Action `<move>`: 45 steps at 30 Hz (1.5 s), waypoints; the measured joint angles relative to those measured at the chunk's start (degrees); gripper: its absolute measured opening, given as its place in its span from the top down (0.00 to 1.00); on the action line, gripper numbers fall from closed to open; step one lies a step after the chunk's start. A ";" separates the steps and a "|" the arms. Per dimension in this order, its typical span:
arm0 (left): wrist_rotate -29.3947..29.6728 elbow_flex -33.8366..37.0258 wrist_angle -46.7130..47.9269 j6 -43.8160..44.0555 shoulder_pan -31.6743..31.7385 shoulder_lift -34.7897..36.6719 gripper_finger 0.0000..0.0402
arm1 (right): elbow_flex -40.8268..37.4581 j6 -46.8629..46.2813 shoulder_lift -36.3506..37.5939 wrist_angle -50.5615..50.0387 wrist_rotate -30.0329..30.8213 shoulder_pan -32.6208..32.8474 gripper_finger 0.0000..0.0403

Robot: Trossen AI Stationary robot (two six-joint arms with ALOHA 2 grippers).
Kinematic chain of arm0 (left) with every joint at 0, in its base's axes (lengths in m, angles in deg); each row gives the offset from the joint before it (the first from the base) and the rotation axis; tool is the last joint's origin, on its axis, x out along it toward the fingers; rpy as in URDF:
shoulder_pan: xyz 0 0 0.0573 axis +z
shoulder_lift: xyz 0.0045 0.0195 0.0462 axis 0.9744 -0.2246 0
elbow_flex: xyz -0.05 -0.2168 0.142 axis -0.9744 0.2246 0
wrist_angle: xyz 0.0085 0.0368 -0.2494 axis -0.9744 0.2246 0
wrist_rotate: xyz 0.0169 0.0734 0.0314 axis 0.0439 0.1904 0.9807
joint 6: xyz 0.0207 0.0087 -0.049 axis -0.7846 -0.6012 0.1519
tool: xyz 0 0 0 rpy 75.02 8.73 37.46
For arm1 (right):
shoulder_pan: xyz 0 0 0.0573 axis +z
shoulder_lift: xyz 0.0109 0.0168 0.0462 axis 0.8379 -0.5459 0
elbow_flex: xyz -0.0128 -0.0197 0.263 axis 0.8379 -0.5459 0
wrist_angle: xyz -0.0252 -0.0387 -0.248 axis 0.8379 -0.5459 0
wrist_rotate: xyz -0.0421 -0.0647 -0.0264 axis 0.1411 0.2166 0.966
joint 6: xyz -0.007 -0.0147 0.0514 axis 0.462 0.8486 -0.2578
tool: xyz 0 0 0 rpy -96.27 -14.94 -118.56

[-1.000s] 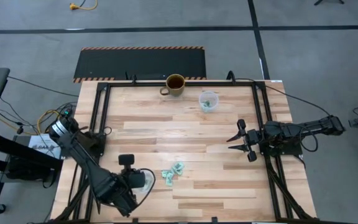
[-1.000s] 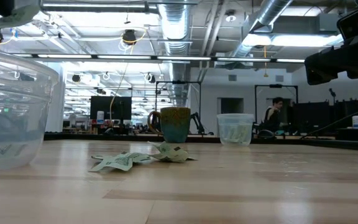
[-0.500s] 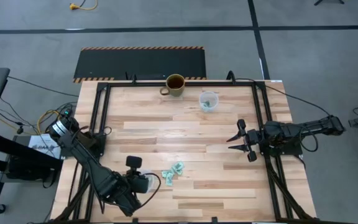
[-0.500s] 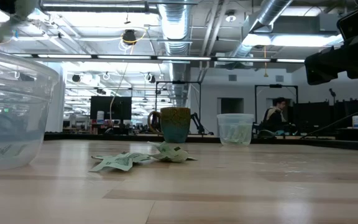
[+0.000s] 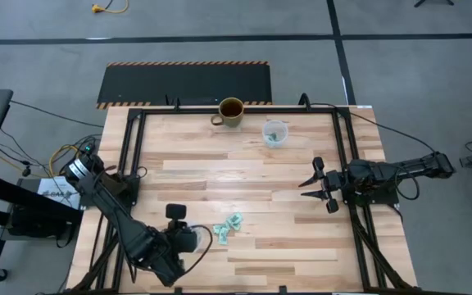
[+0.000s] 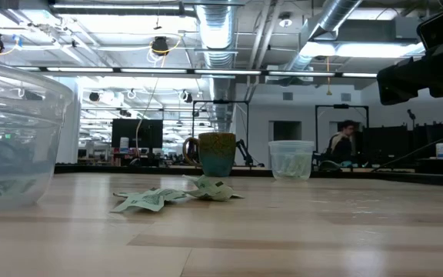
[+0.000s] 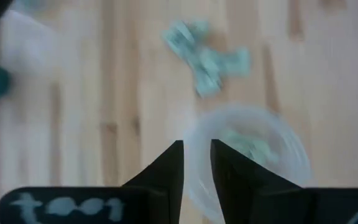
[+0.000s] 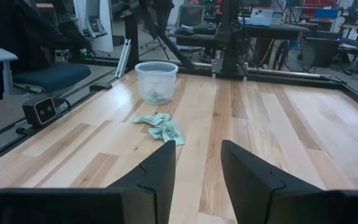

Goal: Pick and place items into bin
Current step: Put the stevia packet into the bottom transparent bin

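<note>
The clear plastic bin [image 5: 195,240] stands near the table's near-left corner, with a few mint-green items [image 7: 248,147] lying in it. More mint-green wrapped items [image 5: 229,225] lie loose on the wood just right of the bin [image 7: 207,53] [image 6: 168,197] [image 8: 161,128]. My left gripper [image 7: 196,152] hovers over the bin's rim, fingers a narrow gap apart, holding nothing. My right gripper [image 5: 308,186] waits open at the table's right side, level above the wood, pointing toward the items [image 8: 197,155].
A olive-brown mug [image 5: 230,111] stands at the far edge, and a small clear cup [image 5: 274,133] holding green pieces is right of it. Black frame rails run along the table's left and right sides. Bare wood spans the middle. A person shows in the room beyond.
My left gripper has shifted a little toward the table's right, over the bin and nearer the loose items. The items on the table and my right arm have kept still.
</note>
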 joint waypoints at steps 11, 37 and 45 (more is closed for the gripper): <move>11.43 -1.88 -21.66 -10.31 7.58 0.02 0.82 | -0.01 0.00 0.00 -0.02 0.00 0.00 0.69; -23.44 19.30 -52.48 -27.24 25.54 -0.01 0.82 | 0.00 0.00 -0.01 -0.02 0.00 0.00 0.69; -25.88 19.28 -50.53 -26.02 32.73 0.00 0.82 | 0.01 0.00 0.00 -0.02 0.00 0.00 0.69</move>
